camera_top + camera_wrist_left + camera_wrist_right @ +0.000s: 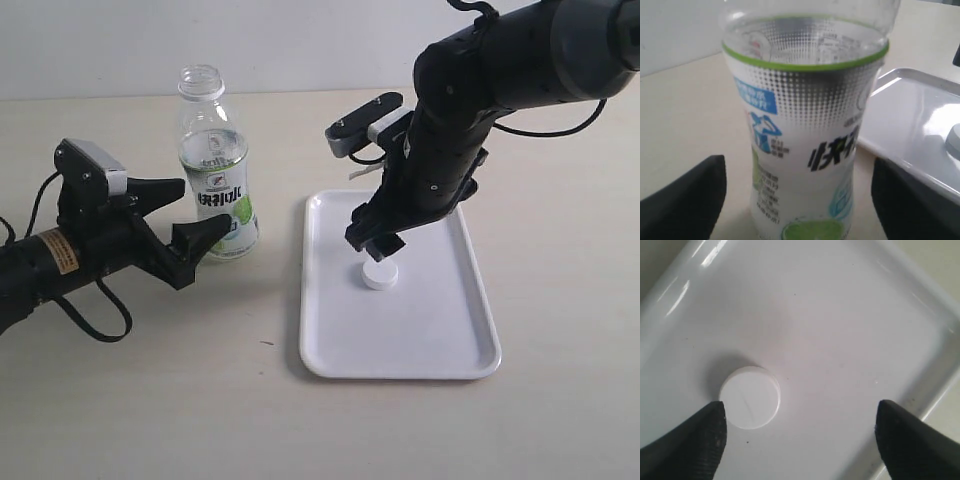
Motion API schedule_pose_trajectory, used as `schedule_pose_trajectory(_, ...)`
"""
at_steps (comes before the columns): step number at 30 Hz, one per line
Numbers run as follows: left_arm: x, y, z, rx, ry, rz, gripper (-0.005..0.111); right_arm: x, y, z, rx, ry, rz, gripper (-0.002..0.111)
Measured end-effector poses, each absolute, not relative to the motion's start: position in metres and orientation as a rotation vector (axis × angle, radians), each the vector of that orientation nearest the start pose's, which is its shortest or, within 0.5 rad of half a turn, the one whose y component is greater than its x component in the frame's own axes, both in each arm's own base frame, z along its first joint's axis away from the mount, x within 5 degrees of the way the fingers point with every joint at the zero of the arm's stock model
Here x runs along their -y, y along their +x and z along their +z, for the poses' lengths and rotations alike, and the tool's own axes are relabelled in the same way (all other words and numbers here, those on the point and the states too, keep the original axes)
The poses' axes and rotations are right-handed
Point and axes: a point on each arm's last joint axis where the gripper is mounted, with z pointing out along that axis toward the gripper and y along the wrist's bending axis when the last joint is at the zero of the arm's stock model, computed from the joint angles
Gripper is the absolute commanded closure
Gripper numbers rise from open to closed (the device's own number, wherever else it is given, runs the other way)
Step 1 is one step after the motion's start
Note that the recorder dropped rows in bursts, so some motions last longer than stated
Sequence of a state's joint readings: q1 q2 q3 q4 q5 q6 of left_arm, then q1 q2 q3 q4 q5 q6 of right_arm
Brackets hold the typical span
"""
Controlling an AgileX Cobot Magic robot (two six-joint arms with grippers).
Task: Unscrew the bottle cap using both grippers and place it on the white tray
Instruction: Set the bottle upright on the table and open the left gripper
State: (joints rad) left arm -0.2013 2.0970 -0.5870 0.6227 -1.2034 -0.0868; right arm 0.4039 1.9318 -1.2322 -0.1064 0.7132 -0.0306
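Observation:
The clear bottle [214, 165] with its white-and-green label stands upright on the table, its neck bare. My left gripper [190, 215] is open around the bottle's lower part, one finger on each side with a gap to the label [800, 165]. The white bottle cap [380, 274] lies flat on the white tray [440, 340]. Just above it hangs my right gripper [372, 238], open and empty. In the right wrist view the cap [750, 397] rests beside one fingertip [700, 440], apart from the other.
The tray's raised rim [920, 82] lies close to the bottle on its right. The tray [850, 330] holds nothing but the cap. A black cable [100, 320] loops on the table under the left arm. The light tabletop [150, 410] spreads out in front.

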Motion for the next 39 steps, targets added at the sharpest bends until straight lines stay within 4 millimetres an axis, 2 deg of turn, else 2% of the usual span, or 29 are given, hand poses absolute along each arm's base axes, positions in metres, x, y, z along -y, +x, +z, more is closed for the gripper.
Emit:
schedule_pose_trajectory(11,0.098,0.27,0.093,-1.697,0.763,-0.521,0.03,-0.14,0.343,0.199,-2.695,-0.689,-0.019,0.031)
schedule_pose_trajectory(20,0.094,0.257,0.108,-1.665,0.777,-0.482,0.032,-0.139,0.341,0.207,-2.675,-0.682,-0.015,0.032)
schedule_pose_trajectory(25,0.092,0.256,0.115,-1.646,0.757,-0.449,0.051,-0.139,0.341,0.207,-2.675,-0.682,-0.015,0.035)
schedule_pose_trajectory(30,0.091,0.257,0.12,-1.63,0.754,-0.439,0.083,-0.139,0.341,0.207,-2.674,-0.688,-0.016,0.04)
schedule_pose_trajectory(32,0.091,0.255,0.121,-1.642,0.726,-0.46,0.101,-0.139,0.341,0.207,-2.674,-0.688,-0.016,0.047)
schedule_pose_trajectory(33,0.091,0.254,0.122,-1.654,0.706,-0.479,0.106,-0.139,0.341,0.207,-2.674,-0.688,-0.016,0.053)
schedule_pose_trajectory(35,0.09,0.252,0.125,-1.664,0.667,-0.511,0.107,-0.139,0.341,0.207,-2.674,-0.688,-0.016,0.066)
schedule_pose_trajectory(39,0.088,0.253,0.138,-1.654,0.593,-0.52,0.107,-0.139,0.34,0.207,-2.68,-0.691,-0.018,0.099)
